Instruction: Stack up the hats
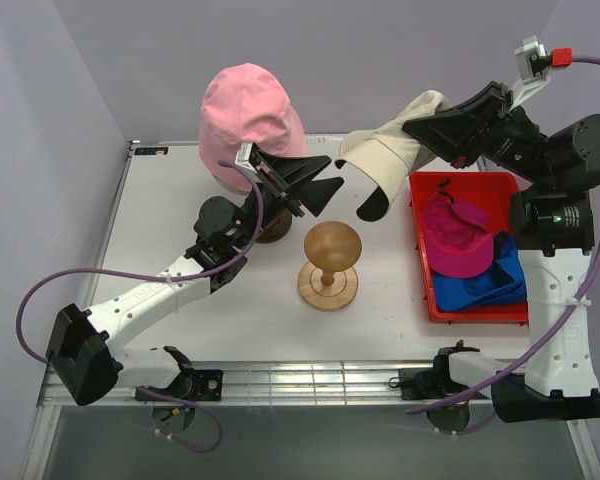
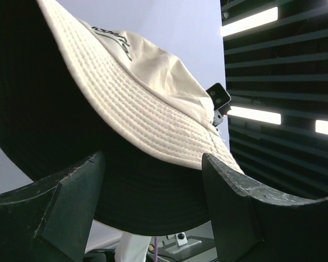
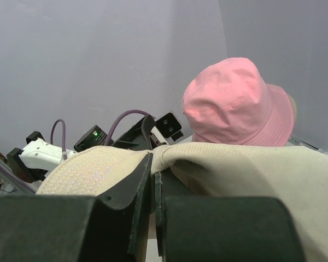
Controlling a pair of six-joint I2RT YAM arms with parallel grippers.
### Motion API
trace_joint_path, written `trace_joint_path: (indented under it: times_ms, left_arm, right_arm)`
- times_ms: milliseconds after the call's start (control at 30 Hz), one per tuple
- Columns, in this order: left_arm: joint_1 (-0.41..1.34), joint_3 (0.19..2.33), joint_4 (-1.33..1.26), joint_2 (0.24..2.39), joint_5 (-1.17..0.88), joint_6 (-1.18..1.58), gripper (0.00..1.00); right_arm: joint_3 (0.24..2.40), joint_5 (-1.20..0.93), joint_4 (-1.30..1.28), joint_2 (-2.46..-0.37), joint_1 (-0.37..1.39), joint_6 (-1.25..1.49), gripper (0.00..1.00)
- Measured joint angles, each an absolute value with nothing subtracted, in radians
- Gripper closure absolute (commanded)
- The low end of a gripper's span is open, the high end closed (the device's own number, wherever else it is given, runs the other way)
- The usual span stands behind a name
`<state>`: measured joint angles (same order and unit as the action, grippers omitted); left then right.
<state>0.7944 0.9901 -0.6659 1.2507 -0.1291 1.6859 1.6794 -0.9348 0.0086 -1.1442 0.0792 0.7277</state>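
A light pink bucket hat (image 1: 245,115) (image 3: 238,103) sits on a form at the back left. My right gripper (image 1: 425,130) (image 3: 153,164) is shut on the crown of a beige bucket hat (image 1: 385,155) (image 3: 251,169) and holds it in the air, its dark underside (image 2: 126,180) tilted toward the left arm. Raised in front of that brim, my left gripper (image 1: 328,178) (image 2: 153,164) is open, with the brim's edge just beyond its fingers. A magenta cap (image 1: 458,238) lies on a blue cap (image 1: 485,285) in the red bin (image 1: 465,178).
A small round brown wooden stand (image 1: 330,262) stands mid-table, below the held hat. The red bin fills the right side next to the right arm's base. Purple walls close the back and sides.
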Motion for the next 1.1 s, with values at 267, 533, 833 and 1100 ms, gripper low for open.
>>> trace_joint_path:
  times_ms: [267, 533, 833, 1100]
  left_arm:
    - [0.794, 1.006, -0.717, 1.279, -0.11, 1.722, 0.18]
    - [0.797, 1.037, -0.733, 1.338, -0.111, 1.739, 0.27]
    - [0.801, 1.082, -0.734, 1.346, -0.109, 1.712, 0.65]
    - [0.732, 1.242, -0.715, 1.433, -0.205, 1.681, 0.9]
  right_arm:
    - [1.637, -0.947, 0.065, -1.132, 0.079, 0.75, 0.92]
    - [1.62, -0.957, 0.099, -1.123, 0.079, 0.762, 0.92]
    - [1.605, -0.969, 0.1, -1.105, 0.079, 0.752, 0.92]
    - [1.605, -0.976, 0.067, -1.098, 0.079, 0.721, 0.92]
